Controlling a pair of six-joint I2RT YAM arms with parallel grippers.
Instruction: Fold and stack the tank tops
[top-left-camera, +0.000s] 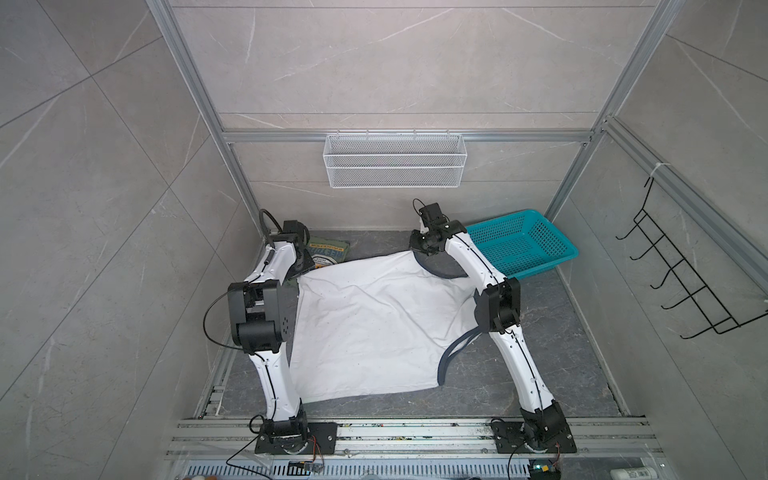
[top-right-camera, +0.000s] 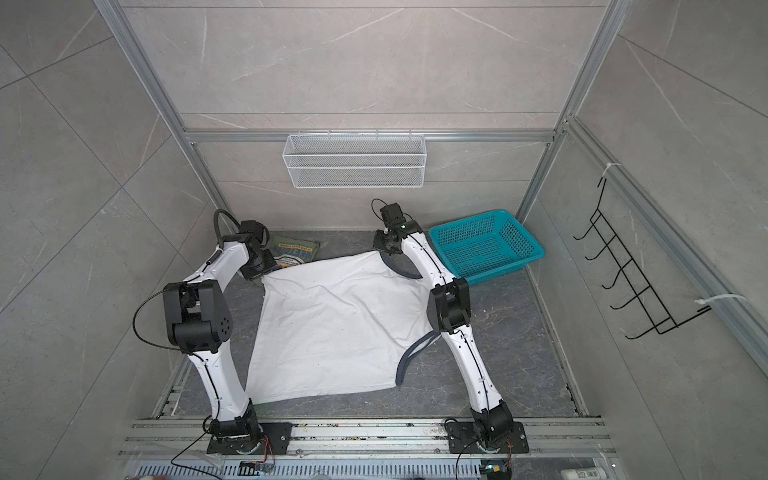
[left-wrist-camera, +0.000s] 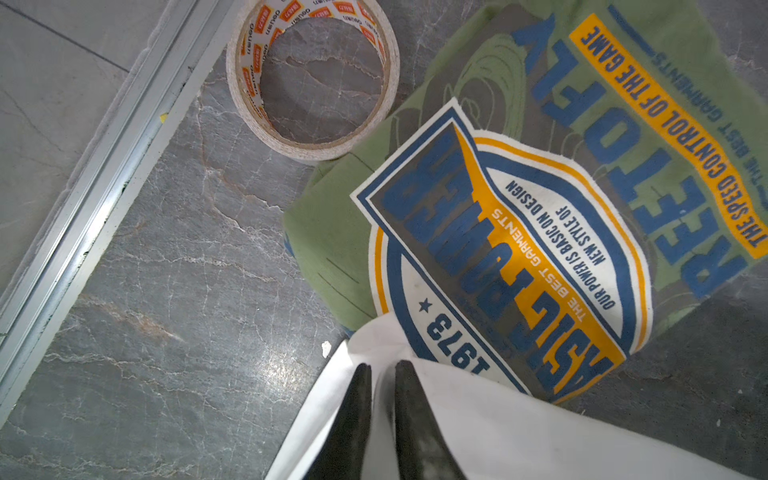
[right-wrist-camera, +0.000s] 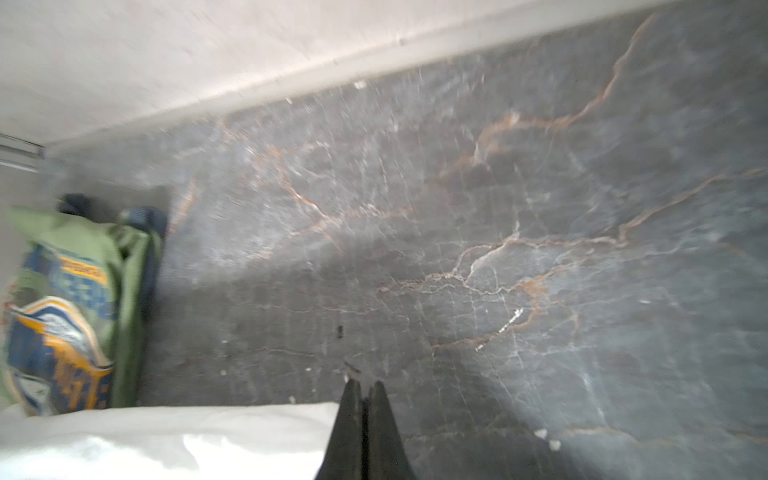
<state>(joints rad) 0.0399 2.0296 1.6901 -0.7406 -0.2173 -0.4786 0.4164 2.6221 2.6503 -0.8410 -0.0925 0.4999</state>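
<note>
The dark grey marbled worktop (top-left-camera: 540, 374) carried everything. The white tank top (top-left-camera: 374, 324) (top-right-camera: 332, 328) lay spread across its middle between the two arms, wrinkled, with plain cloth facing up. Dark grey trim curved along the side nearest the right arm, and one loop of that trim trailed onto the bare stone.

The teal basket (top-left-camera: 519, 243) sat beyond the white tank top's far right corner, tilted against the back corner of the enclosure and close to the cloth. Whether the two touched could not be told.

The olive green tank top (top-left-camera: 328, 251) (left-wrist-camera: 519, 104) lay as a compact bundle at the white tank top's far left corner. Its navy and yellow graphic faced up, and the white cloth's corner overlapped the lower part of that print.

A tape roll (left-wrist-camera: 307, 149) lay flat on the stone on the olive bundle's side away from the white tank top, its rim meeting the green cloth.

The left gripper (left-wrist-camera: 383, 370) was clamped on the white tank top's far left corner, with white cloth pinched between its nearly closed fingers. The right gripper (right-wrist-camera: 365, 386) stood at the far right corner with its fingers pressed together. The white edge reached them, but that blurred view did not show whether any cloth was caught.
</note>
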